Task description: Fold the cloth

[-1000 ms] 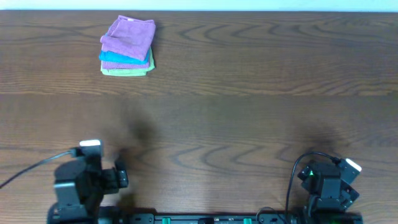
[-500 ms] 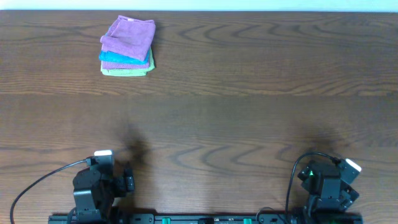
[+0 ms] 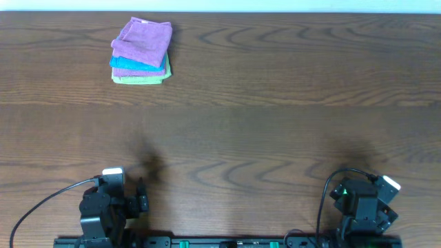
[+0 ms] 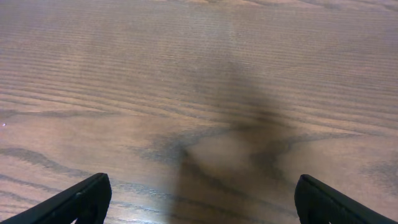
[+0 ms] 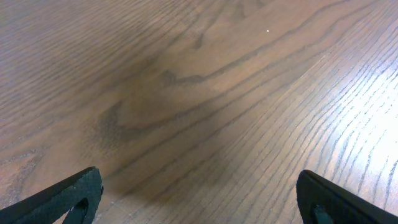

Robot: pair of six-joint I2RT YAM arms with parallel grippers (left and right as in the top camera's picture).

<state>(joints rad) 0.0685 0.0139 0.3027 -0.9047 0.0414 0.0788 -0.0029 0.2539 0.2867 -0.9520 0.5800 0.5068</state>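
A stack of folded cloths (image 3: 141,52) lies at the far left of the table: a purple one on top, then blue, purple and green beneath. My left gripper (image 4: 199,199) is open and empty, low at the table's front left, over bare wood. My right gripper (image 5: 199,196) is open and empty at the front right, also over bare wood. Both arms (image 3: 103,210) (image 3: 362,207) sit pulled back at the near edge, far from the stack.
The dark wooden table (image 3: 275,103) spans the whole view. A black cable (image 3: 41,196) loops from the left arm toward the front left edge.
The left arm drew back toward the near edge and settled lower in the view. The right arm and the cloth stack have not moved.
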